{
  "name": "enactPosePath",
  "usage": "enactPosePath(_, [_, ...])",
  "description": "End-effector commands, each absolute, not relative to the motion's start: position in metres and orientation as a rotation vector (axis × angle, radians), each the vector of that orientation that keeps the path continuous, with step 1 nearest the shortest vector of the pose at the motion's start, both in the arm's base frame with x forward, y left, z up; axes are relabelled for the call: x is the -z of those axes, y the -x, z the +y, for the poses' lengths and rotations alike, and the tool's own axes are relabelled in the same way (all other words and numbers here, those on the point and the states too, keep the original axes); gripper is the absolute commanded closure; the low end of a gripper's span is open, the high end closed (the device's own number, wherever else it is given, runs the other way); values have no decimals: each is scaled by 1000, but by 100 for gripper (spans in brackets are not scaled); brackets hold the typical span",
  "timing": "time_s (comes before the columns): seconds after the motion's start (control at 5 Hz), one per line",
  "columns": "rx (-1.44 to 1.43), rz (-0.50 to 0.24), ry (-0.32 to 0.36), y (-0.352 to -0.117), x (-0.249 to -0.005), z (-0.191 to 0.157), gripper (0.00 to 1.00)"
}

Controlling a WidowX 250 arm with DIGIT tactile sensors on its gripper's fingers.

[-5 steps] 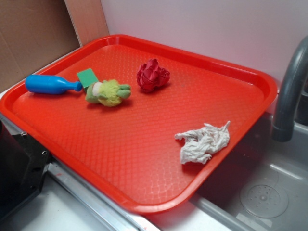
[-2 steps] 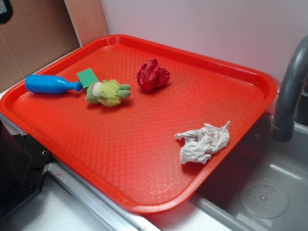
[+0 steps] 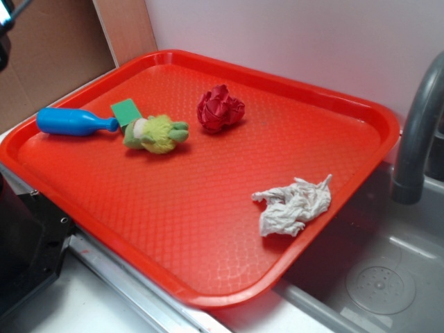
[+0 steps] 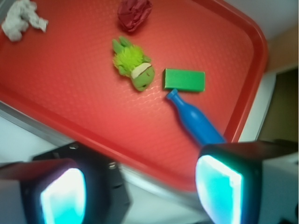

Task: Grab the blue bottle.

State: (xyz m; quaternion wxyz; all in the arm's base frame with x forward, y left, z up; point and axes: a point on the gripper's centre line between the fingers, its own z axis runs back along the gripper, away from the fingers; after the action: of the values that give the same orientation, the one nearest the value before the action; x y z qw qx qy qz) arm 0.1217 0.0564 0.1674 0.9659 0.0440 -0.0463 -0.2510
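A pale wall and a brown cardboard panel back a wide red plastic tray [image 3: 208, 208] that sits beside a grey sink [image 3: 388, 277] with a dark curved faucet [image 3: 416, 125]. The hand [image 4: 140, 193] hangs released above the tray's near edge, its two glowing fingers [image 4: 63, 196] spread wide with nothing between them. Ahead of the hand and toward its right finger lies the small glossy blue plastic bottle [image 4: 196, 122] on its side, neck pointing away, tip just beside a flat green rectangular block [image 4: 184, 80]. Further ahead sits a fuzzy yellow-green plush toy [image 4: 133, 65], then a crumpled red paper ball [image 4: 134, 12], with a crumpled white tissue [image 4: 21, 21] far off to the left.

The risk I judge: the bottle is round and slick, so an off-centre closing could roll it or squirt it out, and a descent too far forward could catch the block instead.

Compared with a second ago, the objects have not shifted; only a dark part of the arm has appeared at the exterior view's top-left corner.
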Motion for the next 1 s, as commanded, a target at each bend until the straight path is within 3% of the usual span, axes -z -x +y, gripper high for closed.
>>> enactPosePath(0.0, [772, -173, -159, -146, -120, 100, 0])
enactPosePath(0.2, [851, -166, -172, -147, -100, 108, 0])
enactPosePath(0.4, [882, -133, -241, -149, -80, 121, 0])
enactPosePath(0.6, [920, -124, -191, -156, -58, 131, 0])
enactPosePath(0.8, [965, -96, -205, -160, -38, 133, 0])
